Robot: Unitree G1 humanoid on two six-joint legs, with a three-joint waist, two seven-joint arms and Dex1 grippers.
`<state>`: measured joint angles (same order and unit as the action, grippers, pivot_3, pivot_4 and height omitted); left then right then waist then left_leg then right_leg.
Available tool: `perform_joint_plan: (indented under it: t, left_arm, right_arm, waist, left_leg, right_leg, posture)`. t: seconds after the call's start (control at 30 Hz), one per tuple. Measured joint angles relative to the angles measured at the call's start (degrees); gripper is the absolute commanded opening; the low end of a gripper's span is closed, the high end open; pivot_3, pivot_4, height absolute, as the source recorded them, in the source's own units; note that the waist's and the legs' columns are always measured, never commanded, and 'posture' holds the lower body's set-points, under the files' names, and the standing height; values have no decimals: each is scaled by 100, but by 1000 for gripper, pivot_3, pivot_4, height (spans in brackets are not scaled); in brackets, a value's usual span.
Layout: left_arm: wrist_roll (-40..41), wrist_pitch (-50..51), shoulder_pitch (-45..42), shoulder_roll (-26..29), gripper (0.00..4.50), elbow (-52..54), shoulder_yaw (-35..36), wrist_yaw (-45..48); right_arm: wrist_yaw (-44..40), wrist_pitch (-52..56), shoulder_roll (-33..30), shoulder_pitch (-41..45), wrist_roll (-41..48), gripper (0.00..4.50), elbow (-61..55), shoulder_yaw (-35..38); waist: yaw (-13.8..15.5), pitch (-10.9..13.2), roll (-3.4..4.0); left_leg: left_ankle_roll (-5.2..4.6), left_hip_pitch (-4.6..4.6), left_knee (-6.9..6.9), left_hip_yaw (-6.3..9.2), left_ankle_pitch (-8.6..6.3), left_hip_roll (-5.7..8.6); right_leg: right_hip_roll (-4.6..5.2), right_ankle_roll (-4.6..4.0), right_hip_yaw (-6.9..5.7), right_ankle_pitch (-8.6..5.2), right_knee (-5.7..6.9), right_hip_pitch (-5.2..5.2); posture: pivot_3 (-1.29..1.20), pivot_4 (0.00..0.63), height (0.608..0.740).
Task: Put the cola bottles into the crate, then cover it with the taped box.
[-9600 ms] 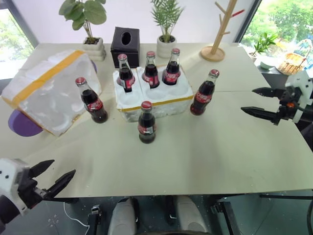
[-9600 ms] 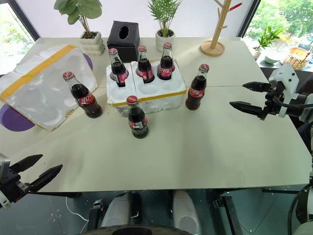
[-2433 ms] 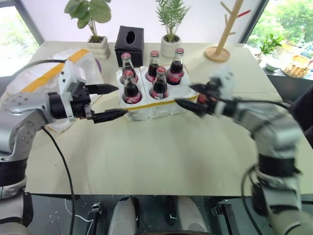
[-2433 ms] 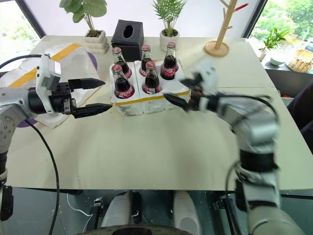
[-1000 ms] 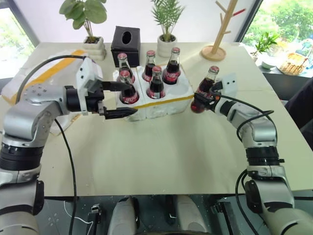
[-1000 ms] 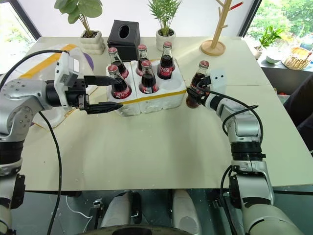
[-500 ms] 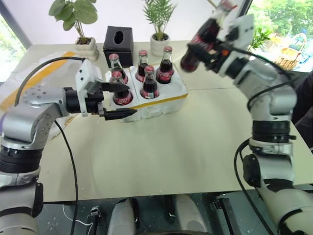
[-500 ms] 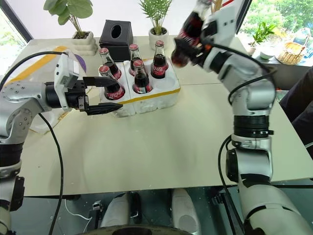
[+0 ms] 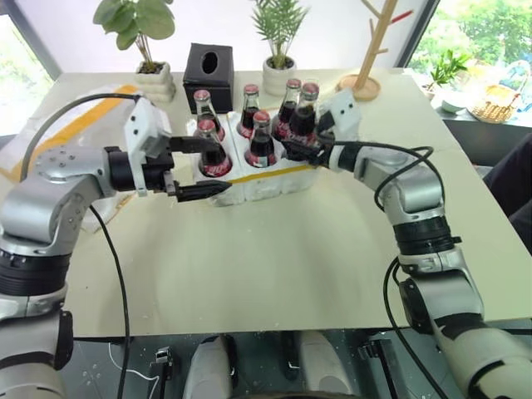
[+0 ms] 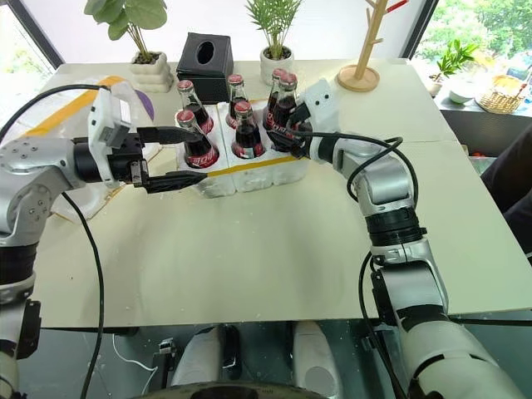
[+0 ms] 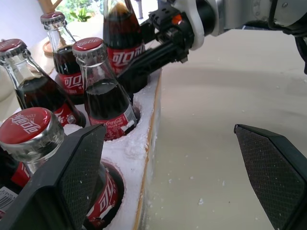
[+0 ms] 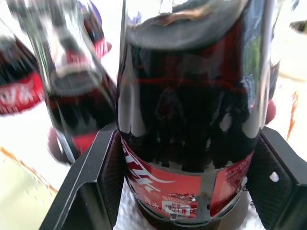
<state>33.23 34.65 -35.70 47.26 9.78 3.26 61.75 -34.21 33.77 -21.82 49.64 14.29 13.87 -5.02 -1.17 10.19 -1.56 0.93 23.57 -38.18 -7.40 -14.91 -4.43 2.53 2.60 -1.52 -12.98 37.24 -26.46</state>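
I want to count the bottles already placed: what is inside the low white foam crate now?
Five red-capped cola bottles stand in the low white foam crate. The right gripper holds a sixth bottle over its near-right corner. The well below is hidden.

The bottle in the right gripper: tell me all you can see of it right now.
The cola bottle is small clear glass filled with dark cola, with a red cap and a red label with white lettering. It stands about upright, clamped low on its body between the right gripper and its black fingers. It is over the near right corner of the white foam crate, beside the five bottles already seated in wells. Whether its base has entered a well cannot be told.
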Motion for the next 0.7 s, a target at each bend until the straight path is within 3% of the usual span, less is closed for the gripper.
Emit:
perform_joint_plan:
  t: [0.23,0.27,0.33,0.5,0.7]
  left_arm:
    - [-5,0,35,0,4500,4,30,-43]
    - [-6,-1,37,1,4500,4,30,-45]
    - [-7,-1,36,0,4500,5,30,-48]
    - [27,79,131,174,4500,132,106,-46]
    - [431,560,683,840,4500,542,1080,-94]
  right_arm:
    - [6,-250,111,57,-180,2750,509,-11]
    - [19,-278,151,87,-187,3790,590,-2]
    - [67,-338,227,149,-196,4488,691,70]
    - [49,-7,158,171,-35,4488,477,295]
    - [-913,1018,-1171,-129,912,4488,-1410,837]
  waist:
    - [8,-1,-2]
    - [6,-2,-3]
    - [-12,-2,-3]
    - [3,-2,-2]
    - [34,-1,-3]
  left_leg:
    - [0,-4,-2,-1,0,1]
    - [0,-8,-2,-1,0,1]
    - [0,-11,-2,-2,0,0]
    - [1,-7,-1,-1,0,-1]
    - [-4,0,1,0,-3,-2]
  right_leg:
    - [2,0,0,0,-1,7]
    - [2,0,0,0,0,10]
    - [1,0,1,0,0,11]
    - [2,0,1,0,1,7]
    - [4,1,-1,-1,-8,3]
  posture:
    - [0,150,740]
    - [0,150,740]
    - [0,150,740]
    - [0,150,740]
    - [0,150,740]
